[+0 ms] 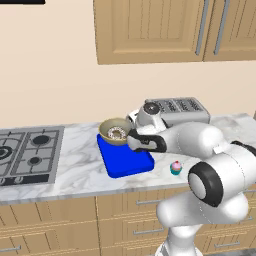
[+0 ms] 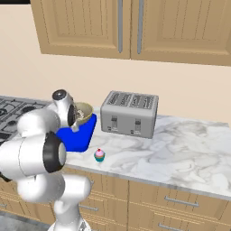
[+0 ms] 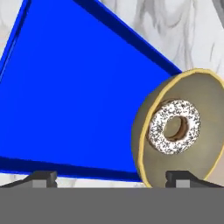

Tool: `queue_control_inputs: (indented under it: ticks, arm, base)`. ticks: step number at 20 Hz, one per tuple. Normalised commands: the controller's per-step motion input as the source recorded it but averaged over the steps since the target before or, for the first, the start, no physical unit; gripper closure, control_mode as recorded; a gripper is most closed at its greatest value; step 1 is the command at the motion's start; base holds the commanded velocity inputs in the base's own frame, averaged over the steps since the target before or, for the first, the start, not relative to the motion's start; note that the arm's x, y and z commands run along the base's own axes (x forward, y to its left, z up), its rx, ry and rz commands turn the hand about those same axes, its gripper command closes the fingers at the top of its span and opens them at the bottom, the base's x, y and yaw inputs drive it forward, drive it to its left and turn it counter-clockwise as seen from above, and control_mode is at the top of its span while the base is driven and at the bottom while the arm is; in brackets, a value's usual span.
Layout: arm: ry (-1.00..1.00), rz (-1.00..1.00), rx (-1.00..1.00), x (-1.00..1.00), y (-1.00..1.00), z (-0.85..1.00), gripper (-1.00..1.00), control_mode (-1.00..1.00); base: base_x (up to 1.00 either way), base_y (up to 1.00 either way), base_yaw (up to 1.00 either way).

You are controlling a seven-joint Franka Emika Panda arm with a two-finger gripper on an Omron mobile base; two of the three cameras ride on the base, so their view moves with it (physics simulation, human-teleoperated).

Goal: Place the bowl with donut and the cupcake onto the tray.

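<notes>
The tan bowl (image 1: 114, 131) (image 2: 83, 113) (image 3: 205, 96) sits tilted at the far end of the blue tray (image 1: 127, 162) (image 2: 79, 137) (image 3: 78, 96), with the speckled white-iced donut (image 1: 117, 133) (image 3: 157, 131) inside it. My gripper (image 1: 131, 140) (image 3: 111, 177) hovers right beside the bowl's rim, open. In the hand view its fingertips stand wide apart, the right one in front of the bowl's lower edge. The cupcake (image 1: 175, 167) (image 2: 99, 155), teal wrapper and pink frosting, stands on the marble counter just right of the tray, near the front edge.
A silver toaster (image 1: 182, 110) (image 2: 130, 113) stands against the wall behind and right of the tray. The grey stovetop (image 1: 27, 150) (image 2: 9, 110) lies to the left. Wooden wall cabinets hang above. Bare marble counter (image 2: 189, 144) stretches to the right.
</notes>
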Motion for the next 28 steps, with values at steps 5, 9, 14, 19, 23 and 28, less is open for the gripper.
queue_control_inputs:
  ticks: [5,9,14,19,23,28]
  arm:
    - [0.0,-0.46,0.14,-0.37,-0.16,0.14,-1.0,-1.0]
    - [0.0,-0.49,0.15,-0.22,-0.24,0.04,-1.0,-1.0]
    - [-0.02,-0.47,0.19,-0.21,-0.26,0.08,-1.0,-1.0]
    - [0.0,-0.48,0.25,-0.19,-0.28,0.0,-1.0,-1.0]
    - [0.0,-0.48,0.29,-0.21,-0.31,0.0,-1.0,-1.0]
    - [0.0,-0.44,0.25,-0.25,-0.28,-0.01,-1.0,-1.0]
  base:
    - [0.0,0.0,0.0]
    - [0.0,0.0,0.0]
    - [0.0,0.0,0.0]
    - [0.0,0.0,0.0]
    - [0.0,0.0,0.0]
    - [0.0,0.0,0.0]
